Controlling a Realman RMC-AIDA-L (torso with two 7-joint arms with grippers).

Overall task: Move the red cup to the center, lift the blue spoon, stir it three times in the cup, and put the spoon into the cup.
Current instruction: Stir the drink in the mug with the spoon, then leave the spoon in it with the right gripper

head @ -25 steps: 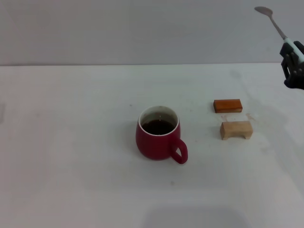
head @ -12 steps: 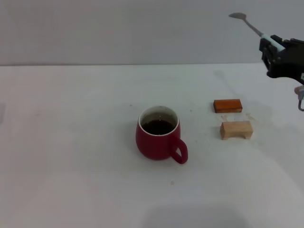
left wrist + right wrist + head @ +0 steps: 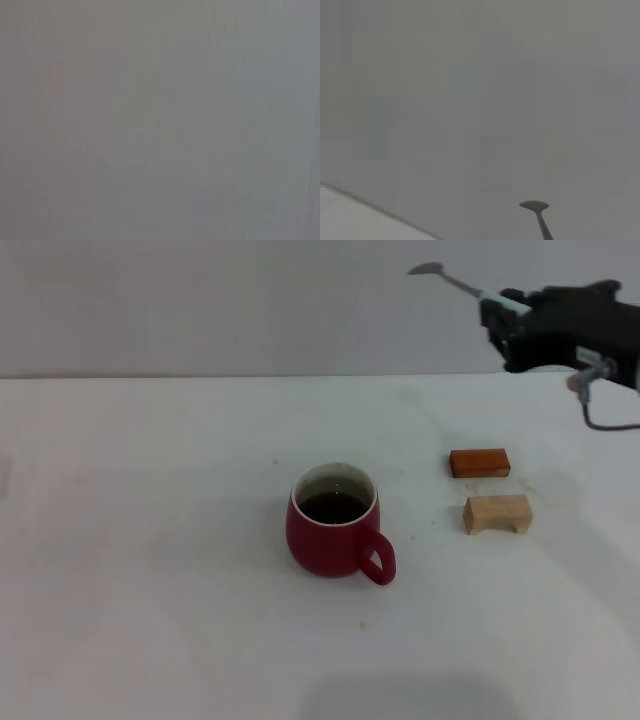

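The red cup [image 3: 334,521] stands near the middle of the white table [image 3: 150,540], holding dark liquid, its handle toward the front right. High at the back right, my right gripper [image 3: 505,315] is shut on the blue spoon [image 3: 462,283], whose grey neck and bowl stick out to the left, well above and right of the cup. In the right wrist view the spoon's bowl [image 3: 534,205] shows against the grey wall. My left gripper is out of view.
An orange-brown block [image 3: 479,462] and a tan wooden block [image 3: 497,513] lie right of the cup. A grey wall rises behind the table. The left wrist view shows only plain grey.
My right gripper has carried the spoon leftward from the right edge of view, and the spoon has tipped flatter, its bowl now pointing left.
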